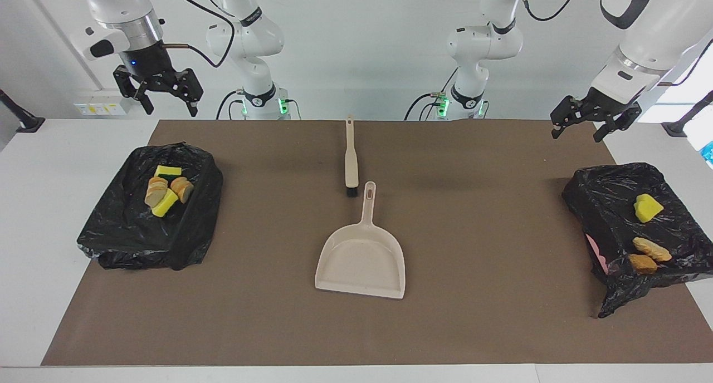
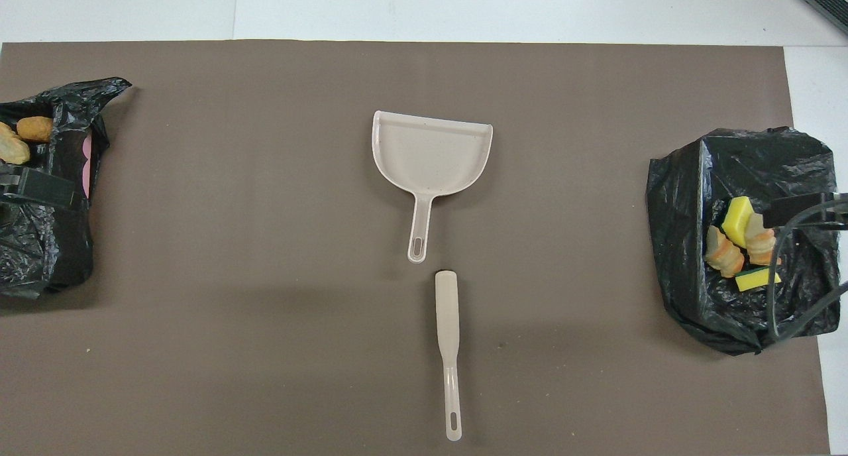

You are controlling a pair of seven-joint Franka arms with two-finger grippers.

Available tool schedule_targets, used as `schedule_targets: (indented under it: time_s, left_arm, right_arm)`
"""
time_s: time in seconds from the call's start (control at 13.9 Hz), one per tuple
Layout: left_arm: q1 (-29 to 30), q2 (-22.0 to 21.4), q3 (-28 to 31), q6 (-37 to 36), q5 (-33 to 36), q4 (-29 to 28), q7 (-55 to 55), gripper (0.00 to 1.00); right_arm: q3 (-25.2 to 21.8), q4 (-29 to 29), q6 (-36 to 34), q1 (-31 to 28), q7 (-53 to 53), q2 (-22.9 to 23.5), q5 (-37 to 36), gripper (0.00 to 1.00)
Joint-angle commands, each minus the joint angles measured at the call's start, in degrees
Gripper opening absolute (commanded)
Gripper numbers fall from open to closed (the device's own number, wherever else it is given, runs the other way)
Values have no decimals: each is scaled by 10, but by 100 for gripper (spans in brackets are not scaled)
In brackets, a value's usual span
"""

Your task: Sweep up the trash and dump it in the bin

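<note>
Facing view showed my left gripper (image 1: 582,126) released, empty, raised over the mat's (image 1: 501,316) edge near one bag (image 1: 613,216); my right gripper (image 1: 165,98) hung likewise, empty, above the other bag (image 1: 117,232). Trash (image 1: 166,190) lay in both bags (none on the mat). Dustpan (image 1: 362,260) and brush (image 1: 351,160) rested mid-bench.

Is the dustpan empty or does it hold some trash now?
Empty: the dustpan shows only its bare beige floor in both views; no scraps lie in it.
</note>
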Motion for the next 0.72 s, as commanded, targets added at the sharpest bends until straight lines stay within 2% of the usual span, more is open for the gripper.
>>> schedule_targets:
  time_s: [0.0,0.65]
  left_arm:
    - [-1,-8,1,-5,4,-2,6,100]
    - [-1,-9,1,-9,3,-4,6,100]
  right_arm:
    - [-1,8,-14,-6,-13,0,13,100]
    - [-1,7,-14,-6,-13,0,13,100]
